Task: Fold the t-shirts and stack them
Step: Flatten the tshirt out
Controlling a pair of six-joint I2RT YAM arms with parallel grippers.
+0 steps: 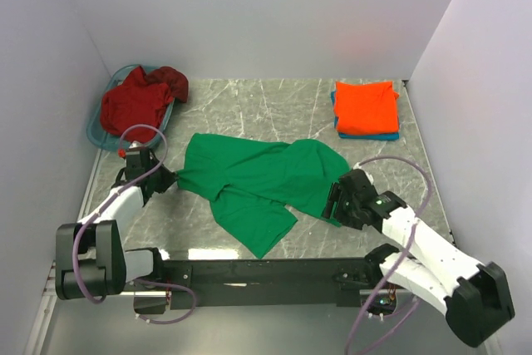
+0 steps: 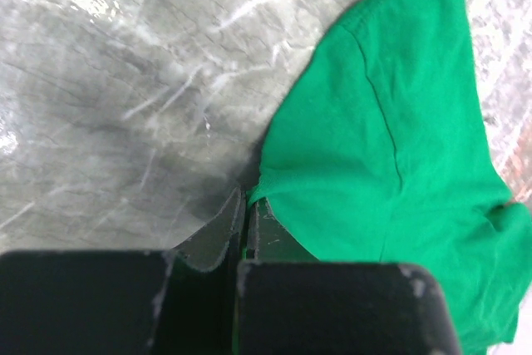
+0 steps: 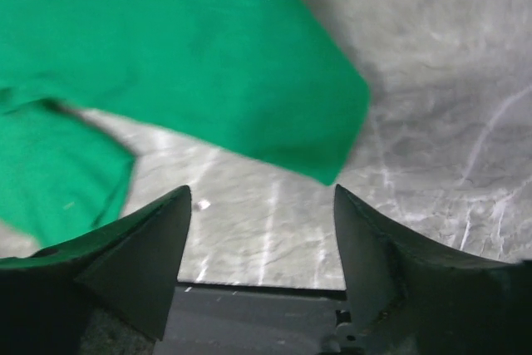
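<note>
The bright green cotton t-shirt (image 1: 249, 176) lies rumpled on the bench (image 1: 249, 106), its edge pinched in the left gripper (image 2: 247, 204). The right gripper (image 3: 262, 193) is spread beside it. The folded orange t-shirt (image 1: 366, 106) hides most of the blue t-shirt (image 1: 378, 135).

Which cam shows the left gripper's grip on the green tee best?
Left wrist: close up, the left gripper is shut on the edge of the green tee. Top external shows only small, distant contact. Right wrist shows just another corner of it.
</note>
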